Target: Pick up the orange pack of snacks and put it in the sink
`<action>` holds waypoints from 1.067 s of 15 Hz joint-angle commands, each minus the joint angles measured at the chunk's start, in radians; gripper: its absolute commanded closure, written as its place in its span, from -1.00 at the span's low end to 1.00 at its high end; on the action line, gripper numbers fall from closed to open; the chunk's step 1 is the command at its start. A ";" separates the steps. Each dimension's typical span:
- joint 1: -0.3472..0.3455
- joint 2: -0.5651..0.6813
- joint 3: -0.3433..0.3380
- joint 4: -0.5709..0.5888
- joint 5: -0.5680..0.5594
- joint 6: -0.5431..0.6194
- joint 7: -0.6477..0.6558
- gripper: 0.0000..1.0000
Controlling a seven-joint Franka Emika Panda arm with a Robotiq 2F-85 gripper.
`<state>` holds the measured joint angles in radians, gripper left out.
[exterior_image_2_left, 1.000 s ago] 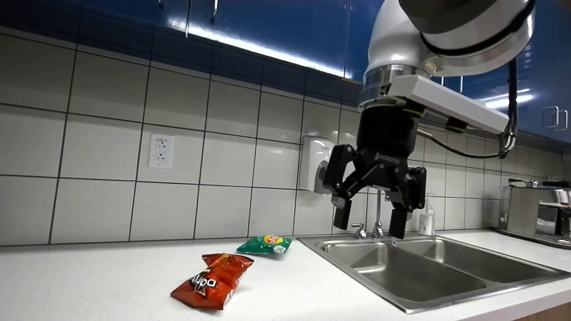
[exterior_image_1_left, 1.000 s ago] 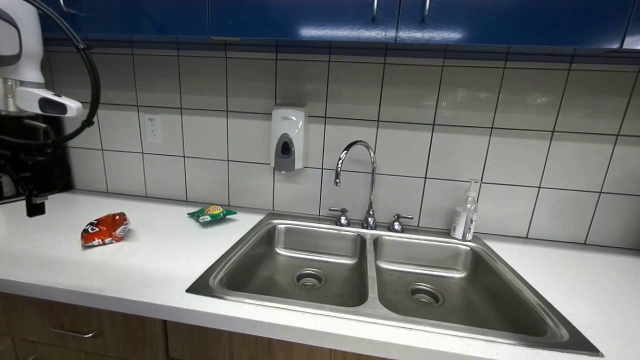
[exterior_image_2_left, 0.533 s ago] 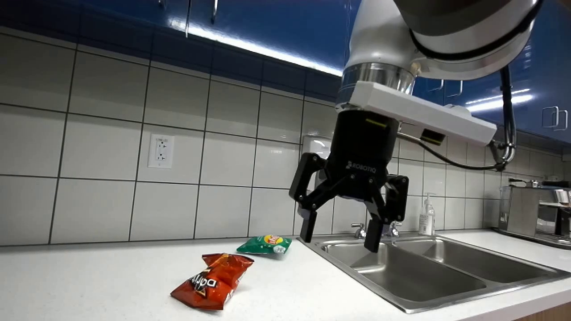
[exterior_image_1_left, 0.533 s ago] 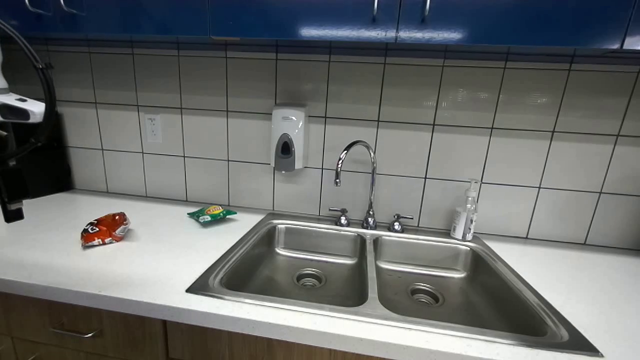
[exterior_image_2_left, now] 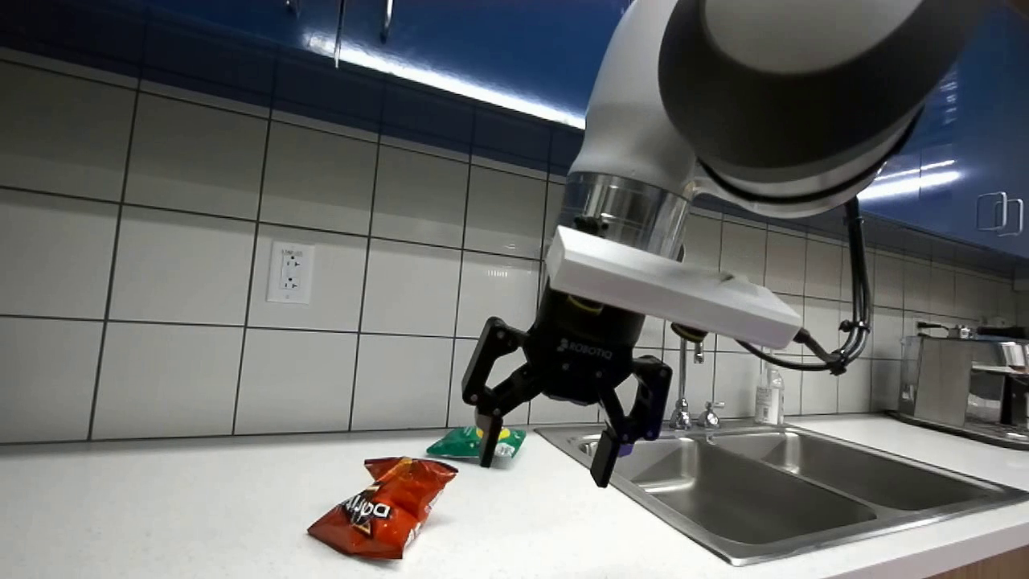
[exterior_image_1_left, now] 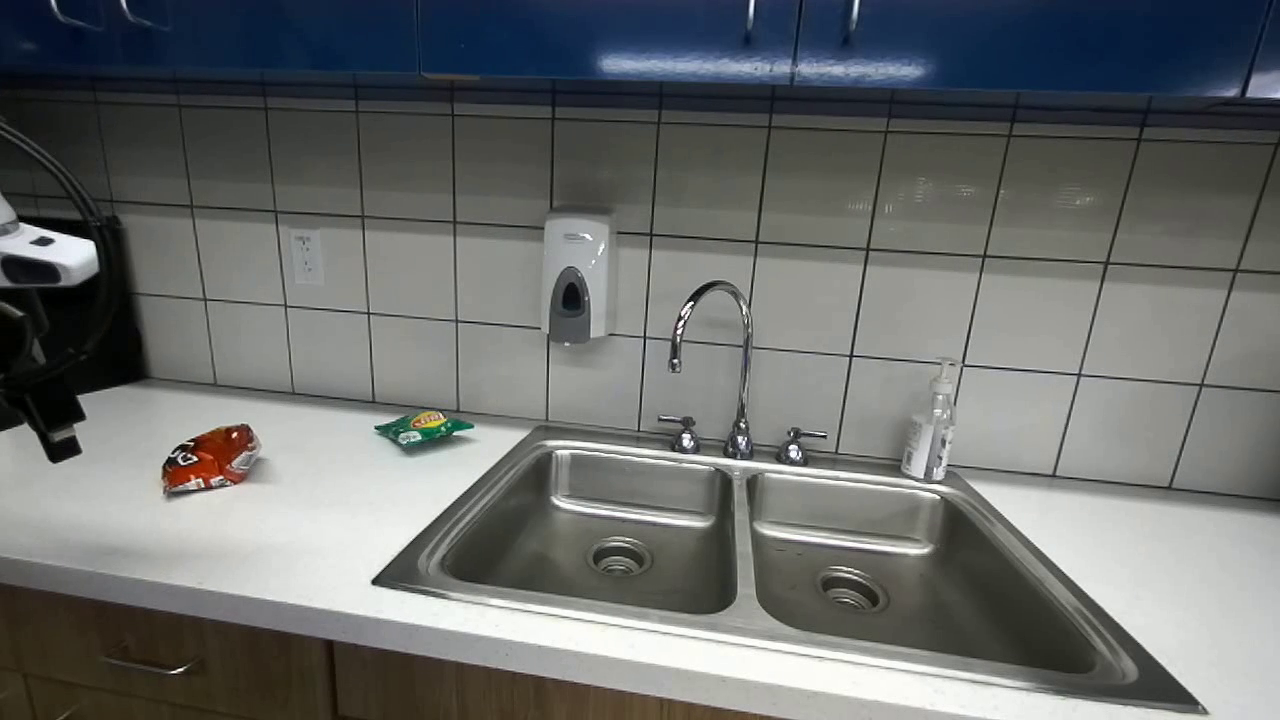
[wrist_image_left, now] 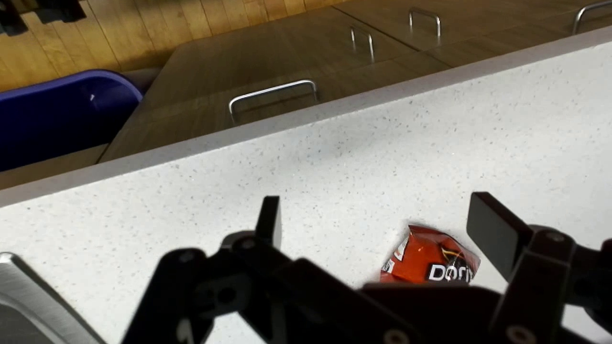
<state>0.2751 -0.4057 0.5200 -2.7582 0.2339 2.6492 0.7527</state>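
Note:
The orange-red snack pack lies on the white counter; it shows in both exterior views [exterior_image_1_left: 210,460] [exterior_image_2_left: 390,511]. In the wrist view the pack [wrist_image_left: 428,258] is below the jaws, nearer the right-hand finger, its lower part hidden by the gripper body. My gripper [exterior_image_2_left: 547,458] is open and empty, tilted, above the counter between the pack and the sink [exterior_image_2_left: 667,508]. It also shows in the wrist view [wrist_image_left: 377,212]. The double-basin steel sink [exterior_image_1_left: 742,560] has nothing in either basin in an exterior view. Its corner shows in the wrist view [wrist_image_left: 38,298].
A green-and-yellow pack [exterior_image_1_left: 424,428] lies near the tiled wall, partly behind a finger in an exterior view [exterior_image_2_left: 462,444]. A chrome tap [exterior_image_1_left: 745,370], a soap bottle [exterior_image_1_left: 930,430] and a wall dispenser [exterior_image_1_left: 577,278] are at the sink. A dark blue bin [wrist_image_left: 67,114] stands below the counter.
My gripper has moved away from the sink towards the orange pack, come lower and tilted. It stays open. Both packs have not moved.

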 commanded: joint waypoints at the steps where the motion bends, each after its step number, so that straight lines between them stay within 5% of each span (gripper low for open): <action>1: -0.076 0.118 0.043 0.068 -0.127 0.069 0.112 -1.00; 8: -0.195 0.266 0.107 0.198 -0.422 0.073 0.349 -1.00; 16: -0.219 0.436 0.118 0.363 -0.785 -0.010 0.697 -1.00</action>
<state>0.0722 -0.0475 0.6218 -2.4809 -0.4331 2.7086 1.3187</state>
